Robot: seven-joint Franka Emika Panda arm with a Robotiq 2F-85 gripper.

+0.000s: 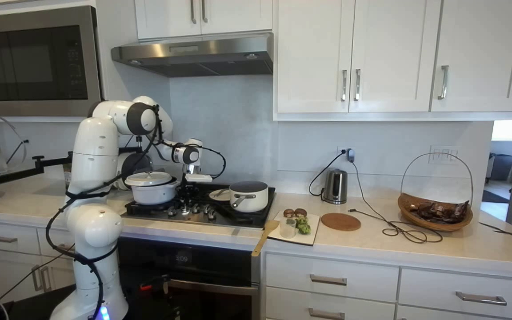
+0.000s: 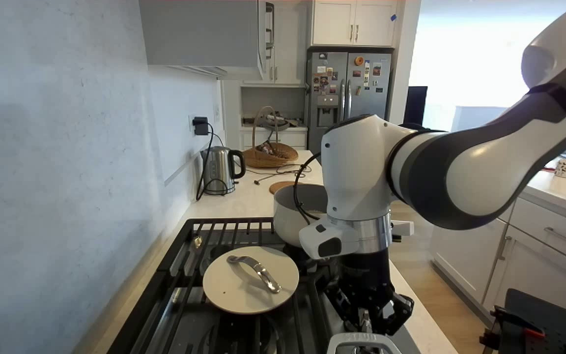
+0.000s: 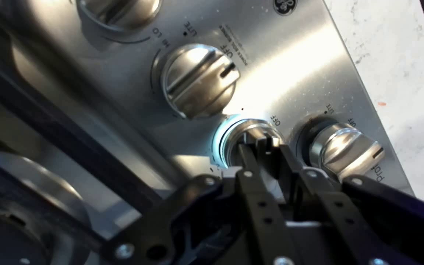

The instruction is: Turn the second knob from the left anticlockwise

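Note:
The cooktop's metal knobs stand in a row on its front panel, also visible in an exterior view point(image 1: 211, 215). My gripper point(image 3: 264, 145) points down at the panel with its fingers closed on both sides of the raised ridge of one knob point(image 3: 254, 129). That knob has a lit blue-white ring and an OFF label beside it. One knob point(image 3: 348, 151) sits beyond it toward the panel's end, and another knob point(image 3: 199, 82) is on its other side. In both exterior views the gripper point(image 1: 188, 191) point(image 2: 367, 322) is low over the panel. The held knob's exact angle is partly hidden by the fingers.
A lidded white pot point(image 1: 151, 193) stands close beside the gripper, its handle point(image 2: 361, 339) near the fingers. A white saucepan point(image 1: 249, 198) and a loose lid point(image 2: 251, 280) rest on the black grates. A wooden spatula point(image 1: 265, 238) and a food board point(image 1: 314, 238) lie to the side.

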